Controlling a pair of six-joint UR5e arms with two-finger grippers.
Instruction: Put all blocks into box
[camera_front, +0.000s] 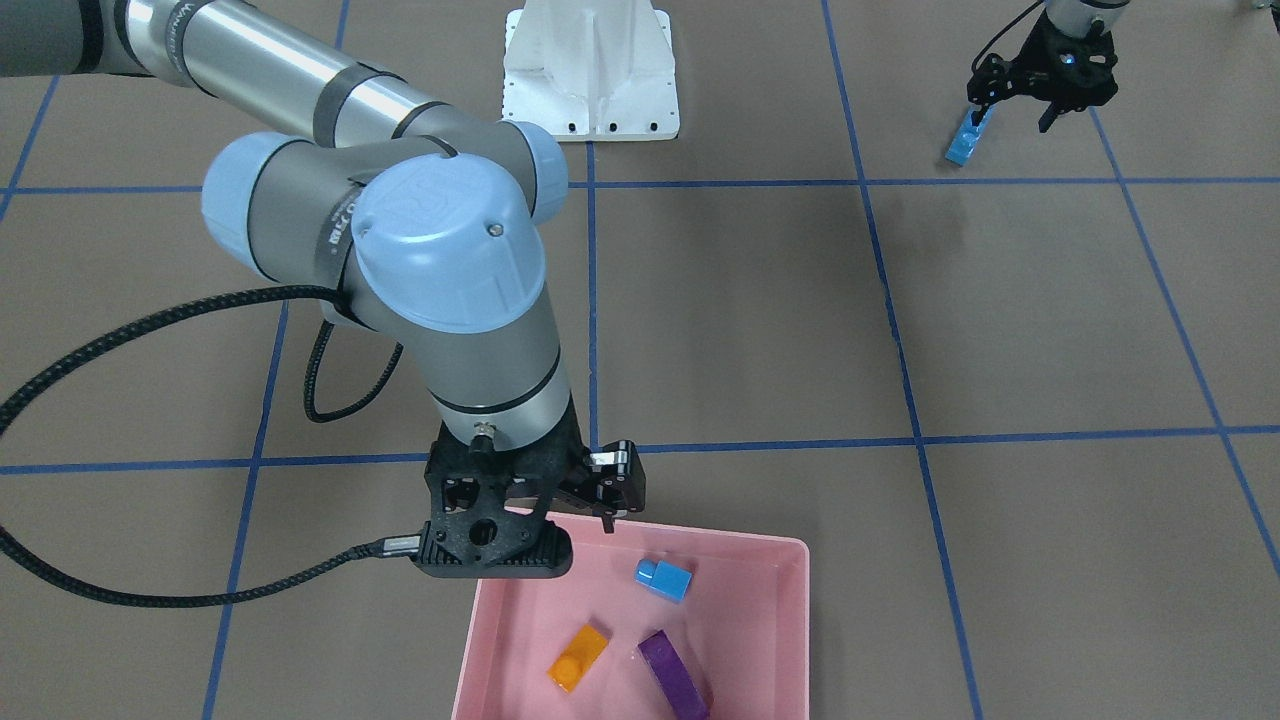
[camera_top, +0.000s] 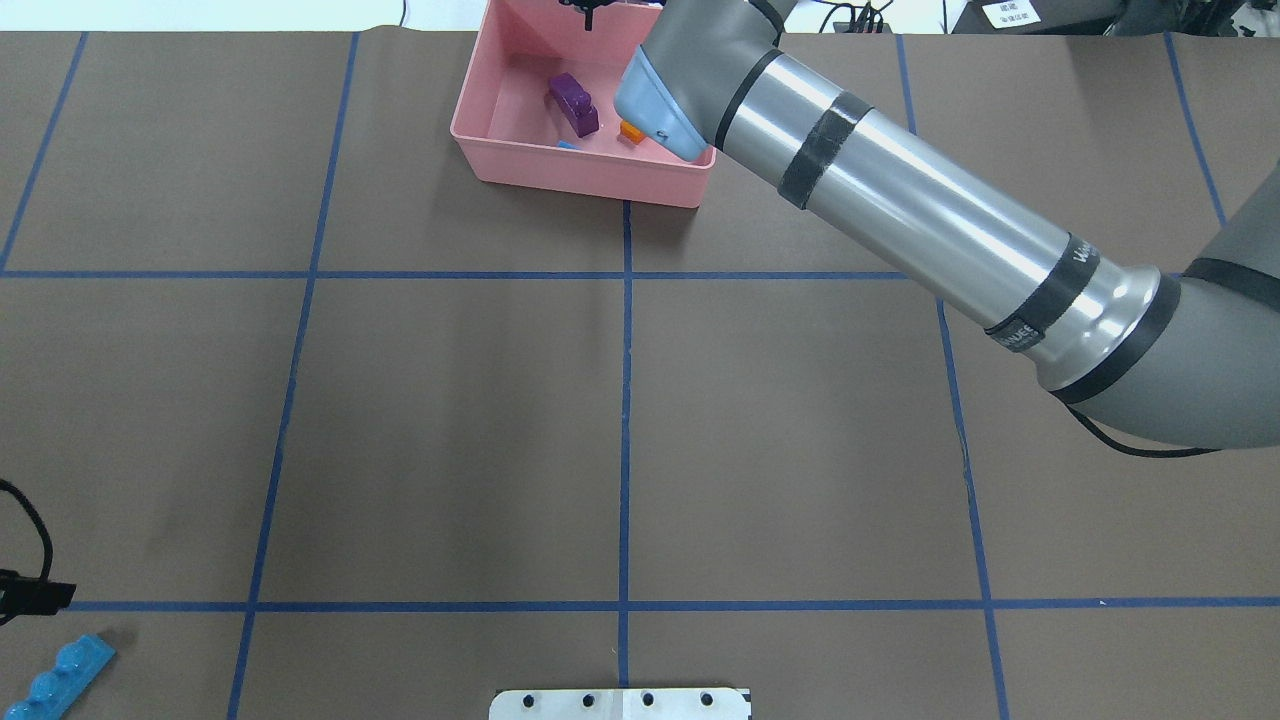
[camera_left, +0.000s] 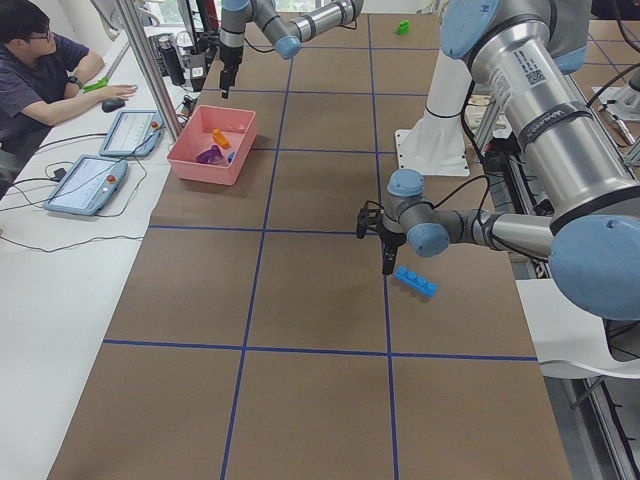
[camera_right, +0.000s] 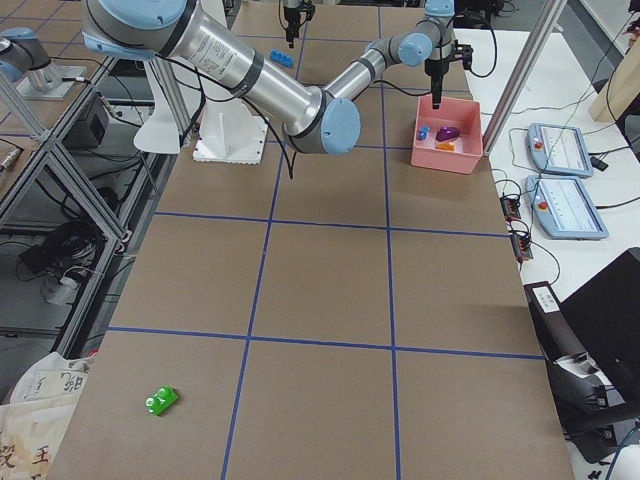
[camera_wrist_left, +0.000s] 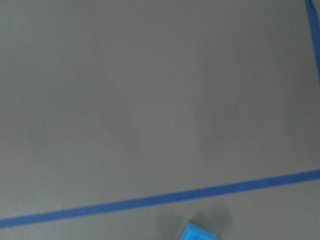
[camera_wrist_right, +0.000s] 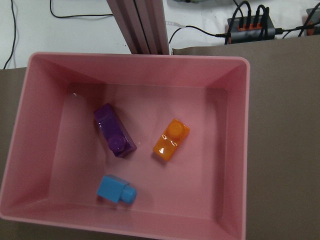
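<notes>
Hovering over the box (camera_front: 700, 533) rim, the right gripper (camera_front: 610, 500) shows no block in it, though whether its jaws are apart or together cannot be told. Three are home: the short blue block (camera_front: 664, 578), orange block (camera_front: 579, 657) and purple block (camera_front: 674, 674) lie apart on the pink floor. Two to go! The long blue block (camera_front: 967, 139) lies on the table under the left gripper (camera_front: 1015, 112), jaws apart, nothing gripped. The green block (camera_right: 160, 401) sits alone, far off toward the table's right end.

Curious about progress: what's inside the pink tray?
The pink tray holds a purple brick, an orange brick and a short blue brick. From the right wrist view, nothing hides its floor.
</notes>
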